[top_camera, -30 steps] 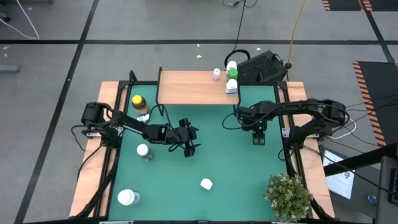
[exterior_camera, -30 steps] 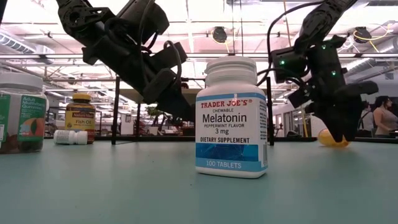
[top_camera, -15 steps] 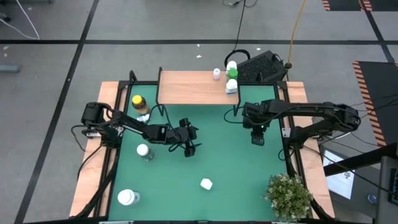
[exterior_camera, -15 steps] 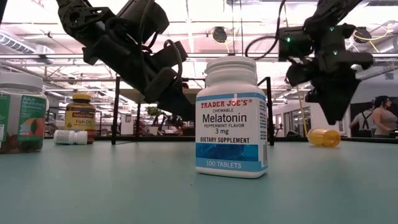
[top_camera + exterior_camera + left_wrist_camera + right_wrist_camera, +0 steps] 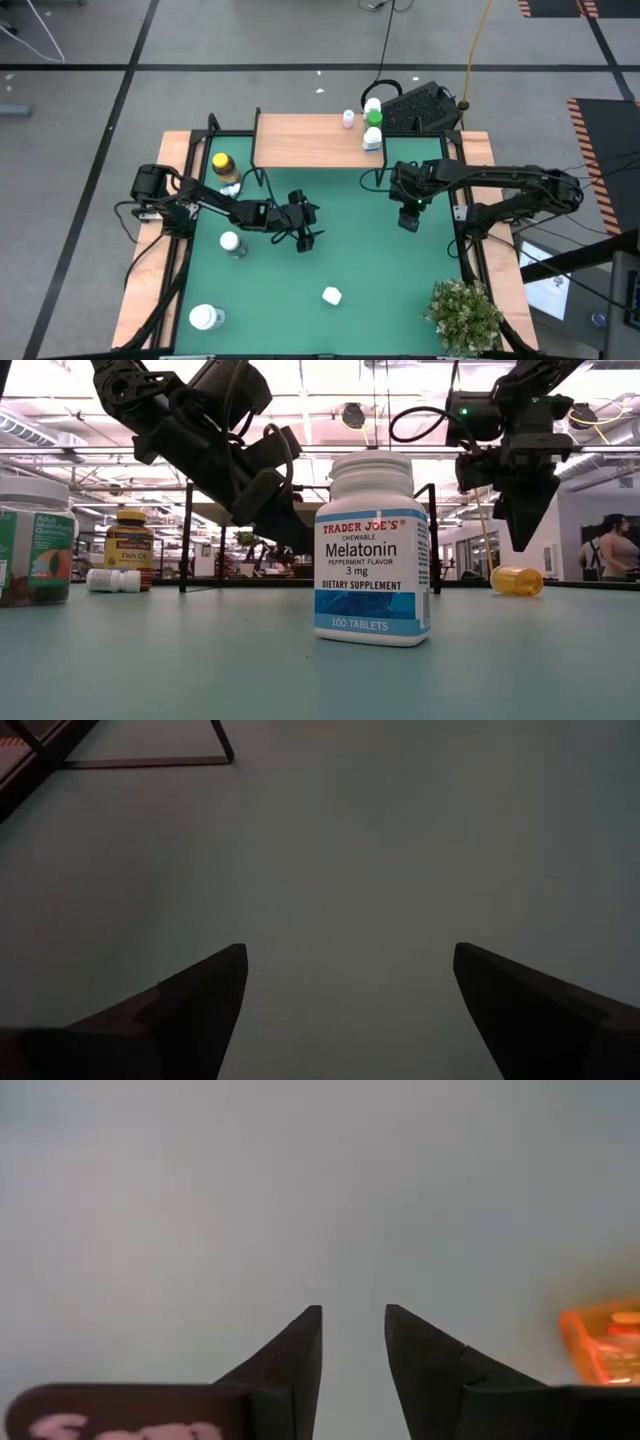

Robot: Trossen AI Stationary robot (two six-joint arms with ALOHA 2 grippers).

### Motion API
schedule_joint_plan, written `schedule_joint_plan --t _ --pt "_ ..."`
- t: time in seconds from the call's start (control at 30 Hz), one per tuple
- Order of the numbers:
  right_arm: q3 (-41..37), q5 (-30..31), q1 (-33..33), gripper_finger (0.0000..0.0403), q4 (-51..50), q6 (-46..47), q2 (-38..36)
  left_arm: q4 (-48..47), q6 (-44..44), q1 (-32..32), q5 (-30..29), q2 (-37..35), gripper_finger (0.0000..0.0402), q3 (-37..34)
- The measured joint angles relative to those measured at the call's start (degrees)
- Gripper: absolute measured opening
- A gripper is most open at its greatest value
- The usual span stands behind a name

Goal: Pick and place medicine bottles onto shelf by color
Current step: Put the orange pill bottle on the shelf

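Looking down, we see the green counter (image 5: 370, 280) with the shelf (image 5: 305, 140) at its far edge, three bottles (image 5: 370, 118) on its right end. Our left tool (image 5: 306, 240) hangs wide mid-counter; our right tool (image 5: 522, 540), narrow and empty, hovers above an amber bottle (image 5: 518, 581) lying sideways.

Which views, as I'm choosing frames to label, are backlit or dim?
Low view: ceiling lights behind leave the right gripper in silhouette, though the Melatonin bottle label is lit. Left wrist view: dim mat, left gripper near black. Right wrist view: bright. High view: even.
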Motion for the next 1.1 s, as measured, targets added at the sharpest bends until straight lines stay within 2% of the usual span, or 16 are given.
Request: schedule_joint_plan --t 0.27,0.4,0.53,0.77,0.93,1.0,1.1 --pt "0.00 -0.10 0.00 0.0149 -2.59 3.55 0.00 -0.05 -0.09 -0.01 0.42 0.00 0.0356 0.00" --pt "0.00 -2.96 -0.02 0.0170 -4.60 4.61 0.00 -0.08 -0.13 -0.01 0.39 0.00 0.0356 0.00" --pt "0.00 -1.97 -0.19 0.0180 -5.69 8.51 0.00 -0.08 -0.24 0.01 0.39 0.00 0.0356 0.00" --pt "0.00 10.21 -2.85 0.0180 -5.04 13.47 0.00 -0.05 0.00 0.00 0.37 0.00 0.0356 0.00" --pt "0.00 22.08 -5.13 0.0180 -4.44 15.14 0.00 -0.05 0.73 0.01 0.35 0.00 0.0356 0.00" --pt "0.00 24.48 -5.81 0.0181 -4.15 14.88 0.00 -0.03 1.29 0.00 0.35 0.00 0.0356 0.00" --pt "0.00 24.61 -6.55 0.0187 -2.85 14.91 0.00 -0.03 1.90 0.00 0.32 0.00 0.0356 0.00"
